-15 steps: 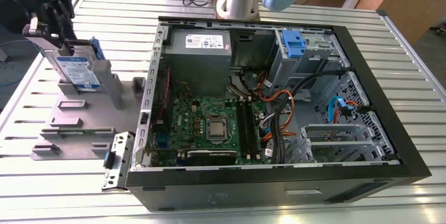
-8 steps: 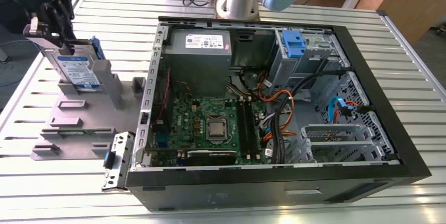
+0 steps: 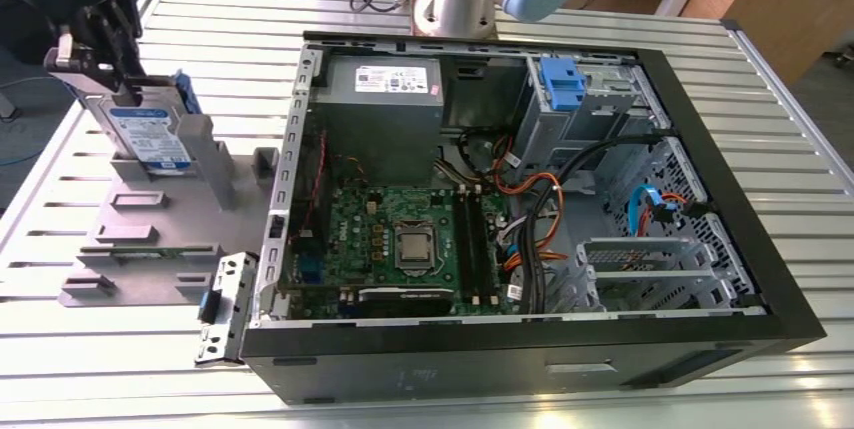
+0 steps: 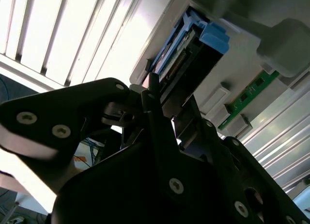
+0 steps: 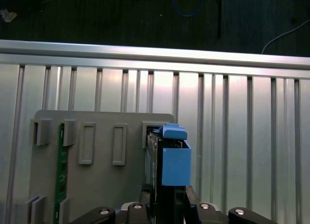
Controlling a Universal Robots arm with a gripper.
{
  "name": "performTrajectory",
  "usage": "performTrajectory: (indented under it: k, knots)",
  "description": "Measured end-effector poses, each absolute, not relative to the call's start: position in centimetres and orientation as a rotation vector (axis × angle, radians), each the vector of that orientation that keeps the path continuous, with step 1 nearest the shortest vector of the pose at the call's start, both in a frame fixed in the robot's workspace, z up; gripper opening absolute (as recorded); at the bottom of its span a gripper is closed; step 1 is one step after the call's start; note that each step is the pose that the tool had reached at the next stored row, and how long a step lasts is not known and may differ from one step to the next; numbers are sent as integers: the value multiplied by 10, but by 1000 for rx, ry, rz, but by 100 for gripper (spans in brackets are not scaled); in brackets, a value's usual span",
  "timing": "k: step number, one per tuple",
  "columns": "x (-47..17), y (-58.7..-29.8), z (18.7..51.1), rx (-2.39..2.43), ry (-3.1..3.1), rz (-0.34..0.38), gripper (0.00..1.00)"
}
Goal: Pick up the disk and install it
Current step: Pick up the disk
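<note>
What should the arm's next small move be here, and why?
Probably a short straight lift: the gripper is at the top edge of the disk, which stands upright in the grey stand and must clear its posts before heading to the open computer case.

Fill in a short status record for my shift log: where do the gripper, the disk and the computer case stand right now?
gripper: at the top end of the disk, at the exterior view's left
disk: upright in the grey stand, not yet in the case
grey stand: on the slatted table, beside the case; a green circuit strip lies in it
computer case: on its side, open, motherboard showing
blue bracket: inside the case, near its far wall
</note>
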State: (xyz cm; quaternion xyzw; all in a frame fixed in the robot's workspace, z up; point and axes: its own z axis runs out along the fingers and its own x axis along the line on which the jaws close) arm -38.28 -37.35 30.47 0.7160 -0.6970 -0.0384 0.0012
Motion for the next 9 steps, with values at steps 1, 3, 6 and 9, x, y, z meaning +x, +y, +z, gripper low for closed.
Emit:
performTrajectory:
  k: [1, 3, 6, 9]
  knots:
    - [-383, -375, 305, 2248, -2188, -121, 36]
    - [-383, -376, 305, 2248, -2188, -121, 36]
    - [-383, -377, 305, 2248, -2188, -121, 36]
    - [-383, -378, 305, 2248, -2188, -121, 36]
